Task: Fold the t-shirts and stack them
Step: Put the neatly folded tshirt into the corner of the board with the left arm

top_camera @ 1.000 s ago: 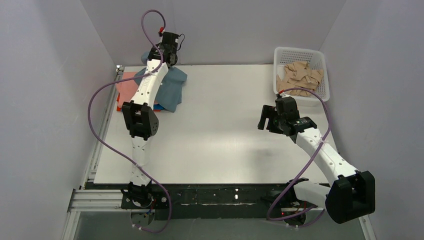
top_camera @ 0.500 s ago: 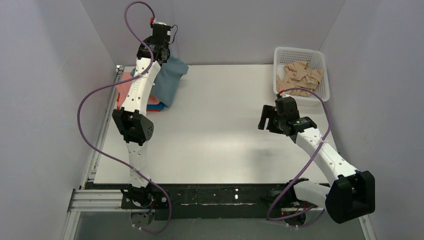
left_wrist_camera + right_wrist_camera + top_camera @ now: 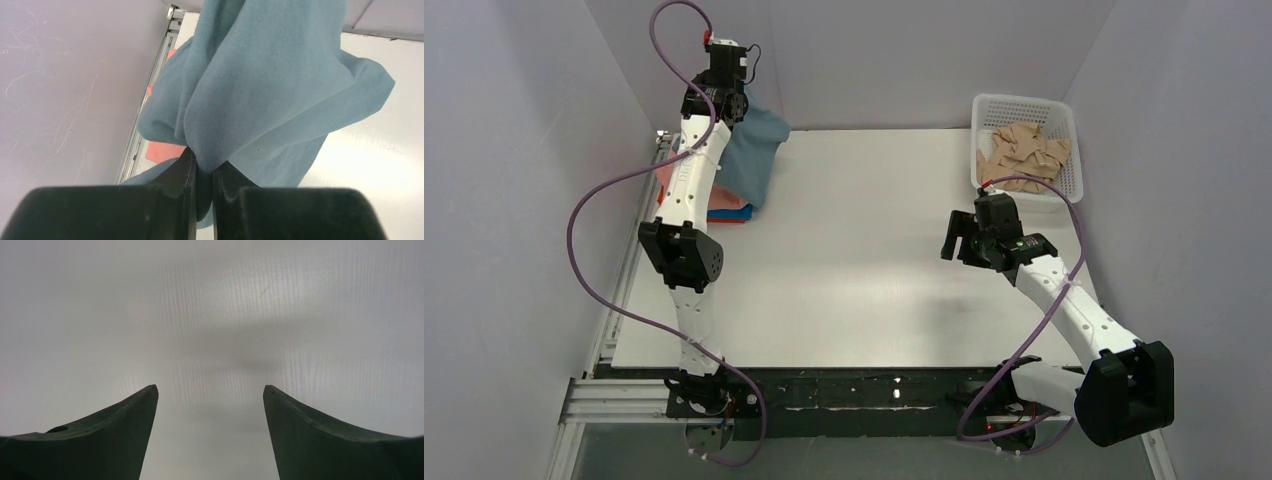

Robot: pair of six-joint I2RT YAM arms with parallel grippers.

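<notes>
Grey-blue t-shirt point(image 3: 754, 155) now hangs from the left end effector point(image 3: 736, 108), which over the last second has risen and drawn back toward the far left corner, pulling the cloth up off the stack of shirts point(image 3: 727, 211). I judge this a lift to shift it left and lay it on the stack. The right end effector point(image 3: 954, 238) has not moved, its jaws spread above bare table. Only the left wrist view shows the fingers point(image 3: 181, 172) pinching a bunched fold. Only the overhead view shows the stack's pink, blue and red layers.
</notes>
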